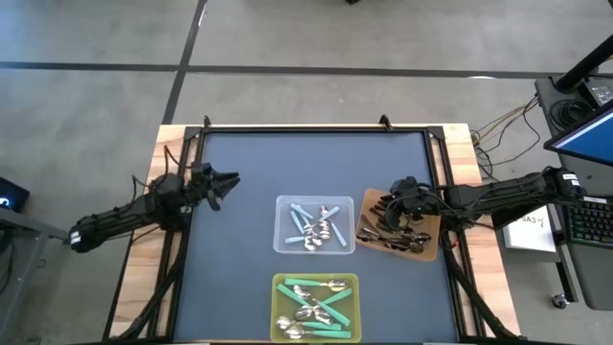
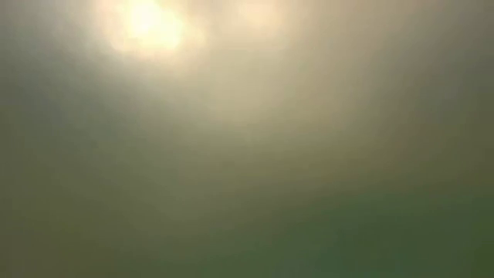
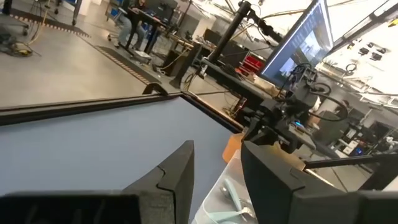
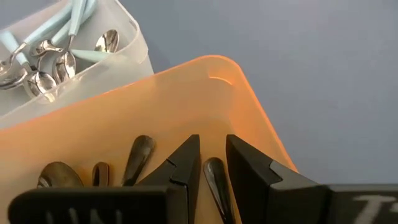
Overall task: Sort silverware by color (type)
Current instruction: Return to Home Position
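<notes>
Hovering over orange bin (image 4: 186,106) of black spoons (image 4: 138,155), right hand (image 4: 213,142) narrowly parted, empty, left hand (image 1: 232,179) parted, empty

I work in what looks like a robotics lab. At the high view's right edge stand a blue-lit monitor (image 1: 586,142) and a keyboard (image 1: 586,225), with loose cables (image 1: 505,120) nearby. Bare grey concrete floor (image 1: 96,96) fills the top. My left wrist camera shows a big tilted screen (image 3: 298,43), cluttered workbenches (image 3: 186,46) and a person (image 3: 132,25) far off.
</notes>
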